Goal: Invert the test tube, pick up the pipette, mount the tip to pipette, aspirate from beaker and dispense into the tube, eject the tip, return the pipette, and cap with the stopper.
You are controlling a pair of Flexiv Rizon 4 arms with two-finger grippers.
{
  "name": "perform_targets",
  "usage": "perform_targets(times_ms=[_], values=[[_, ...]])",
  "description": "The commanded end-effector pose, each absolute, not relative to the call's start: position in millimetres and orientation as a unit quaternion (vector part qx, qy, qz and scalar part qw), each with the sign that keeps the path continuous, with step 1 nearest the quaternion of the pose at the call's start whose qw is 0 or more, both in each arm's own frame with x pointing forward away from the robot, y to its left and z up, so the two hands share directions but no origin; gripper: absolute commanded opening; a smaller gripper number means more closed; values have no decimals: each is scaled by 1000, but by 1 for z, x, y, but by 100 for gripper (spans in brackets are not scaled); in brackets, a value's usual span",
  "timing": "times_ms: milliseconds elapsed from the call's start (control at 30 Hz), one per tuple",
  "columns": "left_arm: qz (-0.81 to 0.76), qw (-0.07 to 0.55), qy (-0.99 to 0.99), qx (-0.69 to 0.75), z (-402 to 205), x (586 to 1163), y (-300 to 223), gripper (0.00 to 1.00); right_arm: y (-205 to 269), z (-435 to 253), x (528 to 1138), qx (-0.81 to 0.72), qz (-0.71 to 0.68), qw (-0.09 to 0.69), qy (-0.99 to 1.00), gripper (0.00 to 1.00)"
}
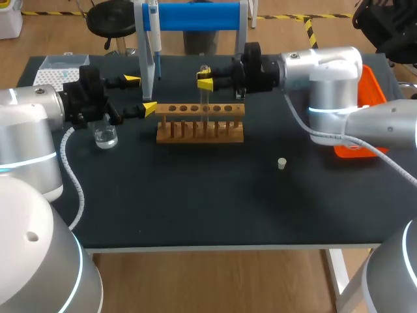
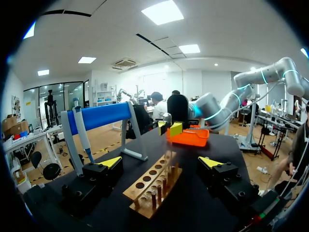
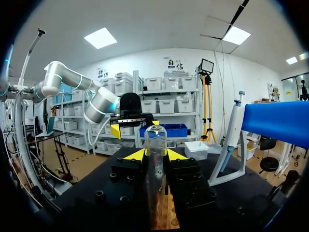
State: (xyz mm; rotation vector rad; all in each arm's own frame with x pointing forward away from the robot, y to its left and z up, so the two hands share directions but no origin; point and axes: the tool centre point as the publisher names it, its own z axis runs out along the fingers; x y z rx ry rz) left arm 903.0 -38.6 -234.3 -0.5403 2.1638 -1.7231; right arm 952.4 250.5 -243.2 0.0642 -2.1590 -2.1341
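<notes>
A clear test tube (image 1: 204, 98) stands upright over the wooden rack (image 1: 199, 125), its lower end at one of the rack's holes. My right gripper (image 1: 205, 81) is shut on its upper part. In the right wrist view the tube (image 3: 155, 145) rises between the yellow tips with its rounded end up. My left gripper (image 1: 141, 94) is open just left of the rack, with nothing in it; in its own view the rack (image 2: 153, 186) lies ahead of the left gripper (image 2: 160, 162). The pipette (image 1: 154, 39) hangs on the blue stand. The beaker (image 1: 105, 135) sits under my left arm. The white stopper (image 1: 281, 163) lies right of the rack.
A tip box (image 1: 55, 70) stands at the back left corner and an orange tray (image 1: 365, 85) at the right edge, under my right arm. The blue stand (image 1: 195, 16) rises behind the rack.
</notes>
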Motion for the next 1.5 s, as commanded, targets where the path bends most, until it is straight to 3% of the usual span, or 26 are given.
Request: perform_targets(times_ms=[33,1500], values=[[-603,163,757,-190,-235,902,-39,100,250,-240,950,20,-699,51,-713,0],[-603,163,757,-190,-235,902,-39,100,244,-201,939,30,-699,35,-713,0]])
